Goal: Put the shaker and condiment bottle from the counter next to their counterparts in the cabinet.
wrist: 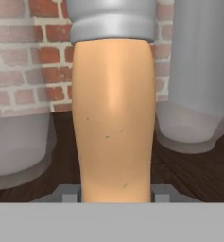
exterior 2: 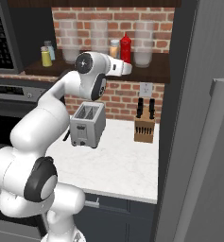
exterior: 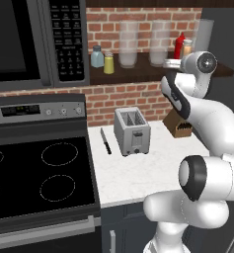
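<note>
Grip: your gripper (exterior 2: 125,69) clasps the condiment bottle (wrist: 114,118) | Where: at the cabinet (exterior 2: 156,73) shelf, beside the red squeeze bottle (exterior 2: 125,47) | Risk: glass jars (wrist: 198,75) flank it closely; swing sideways and you could knock one, or release tilted and it topples.

2 clear glass jars (wrist: 198,94) flank the condiment bottle (wrist: 114,118) closely.
</note>
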